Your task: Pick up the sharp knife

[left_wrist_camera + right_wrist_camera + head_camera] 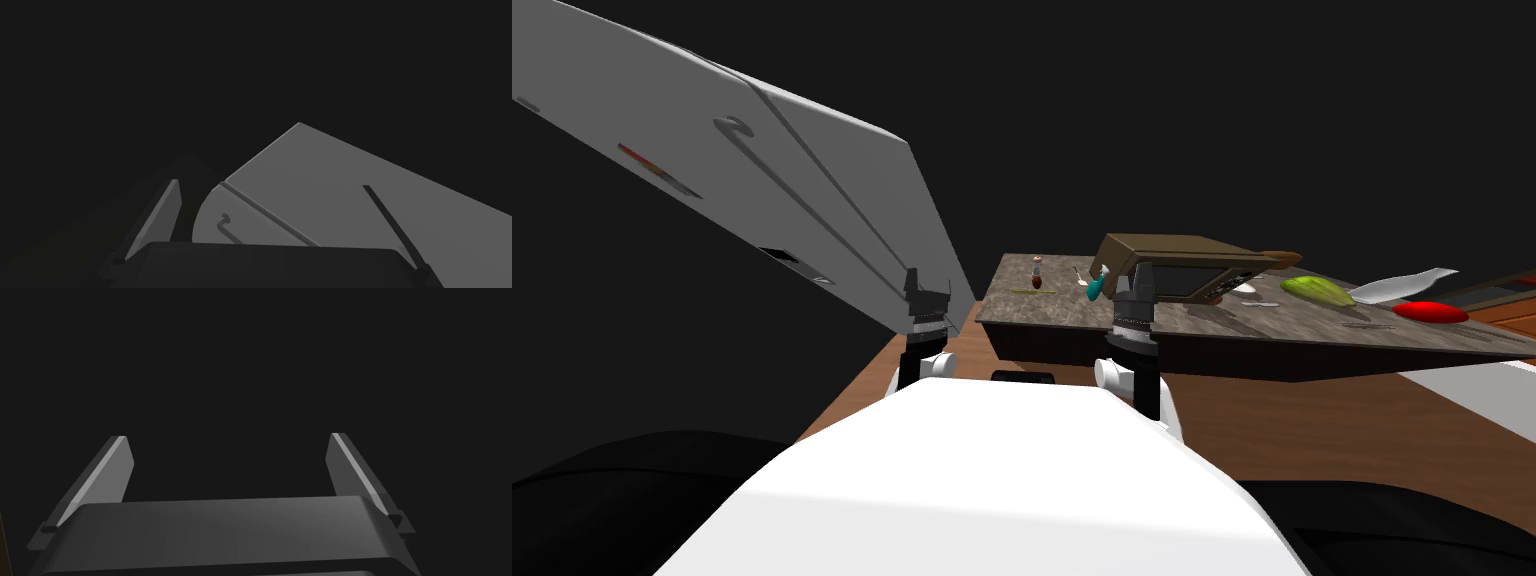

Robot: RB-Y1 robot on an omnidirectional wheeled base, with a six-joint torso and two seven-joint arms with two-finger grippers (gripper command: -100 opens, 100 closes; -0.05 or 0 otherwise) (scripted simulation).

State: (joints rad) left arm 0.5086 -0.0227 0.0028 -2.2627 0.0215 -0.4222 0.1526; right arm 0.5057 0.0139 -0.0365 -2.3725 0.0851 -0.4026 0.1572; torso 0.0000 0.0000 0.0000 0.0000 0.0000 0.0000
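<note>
Both of my hands are open and empty. In the head view my right hand [1130, 290] stands at the near edge of the desk [1212, 335], in front of the left part of a brown appliance [1192, 262]. Its wrist view shows the fingers [107, 470] spread wide with a black area beyond them. My left hand [930, 285] is left of centre, off the desk, and faces a large grey panel [325, 185] between its parted fingers [160, 215].

The sharp knife [1257, 303] is hard to pick out. My best guess is the thin pale sliver lying flat on the desk, right of centre in the head view and just below the appliance. It lies to the right of my right hand, with its long axis running roughly left to right across the frame. By my reckoning the right hand is much the nearer one. It would have to swing rightward and turn its fingers across that axis.
</note>
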